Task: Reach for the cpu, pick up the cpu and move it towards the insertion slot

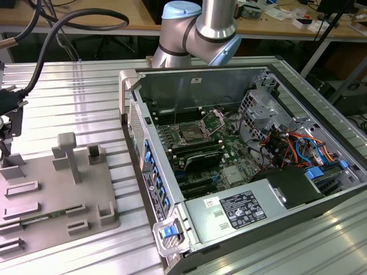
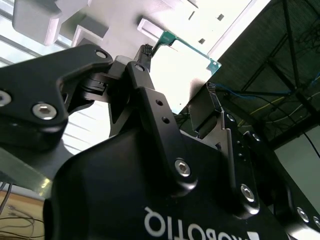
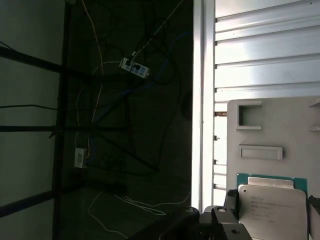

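**Straddling the cpu (image 3: 272,210) over the grey tray (image 3: 290,125)**

Seen silver side up, green-rimmed, flanked on two edges by the gripper (image 2: 177,70); clamped or merely bracketed, cannot tell. Placed at the exterior view's left, well apart from the insertion slot (image 1: 189,135) inside the open computer case (image 1: 264,71). Probably risking a tilt, slip or drop from so thin an edge hold, or a snag on the tray's upright posts (image 1: 67,152). Still to be cleared on the way across: the case's side wall (image 1: 133,123), with black memory slots (image 1: 200,159) crowding the socket.
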Controlling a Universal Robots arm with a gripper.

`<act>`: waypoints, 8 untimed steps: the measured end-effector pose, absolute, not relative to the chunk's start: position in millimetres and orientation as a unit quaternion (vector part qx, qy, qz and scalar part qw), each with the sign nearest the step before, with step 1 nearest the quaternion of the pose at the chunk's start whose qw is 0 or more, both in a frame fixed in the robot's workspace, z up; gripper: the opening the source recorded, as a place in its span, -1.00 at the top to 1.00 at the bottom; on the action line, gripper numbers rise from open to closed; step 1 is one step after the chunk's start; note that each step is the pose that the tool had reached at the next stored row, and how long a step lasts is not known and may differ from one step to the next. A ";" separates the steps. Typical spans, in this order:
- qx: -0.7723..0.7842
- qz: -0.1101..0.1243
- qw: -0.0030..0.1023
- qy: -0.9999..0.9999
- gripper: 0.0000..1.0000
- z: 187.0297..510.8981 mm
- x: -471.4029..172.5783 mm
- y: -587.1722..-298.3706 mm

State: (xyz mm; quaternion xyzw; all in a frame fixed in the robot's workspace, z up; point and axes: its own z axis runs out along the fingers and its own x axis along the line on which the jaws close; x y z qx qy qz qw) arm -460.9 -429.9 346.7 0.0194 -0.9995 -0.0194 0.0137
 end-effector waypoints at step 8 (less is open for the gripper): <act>0.019 -0.019 0.014 -1.000 -0.09 347.7 -460.8 -429.8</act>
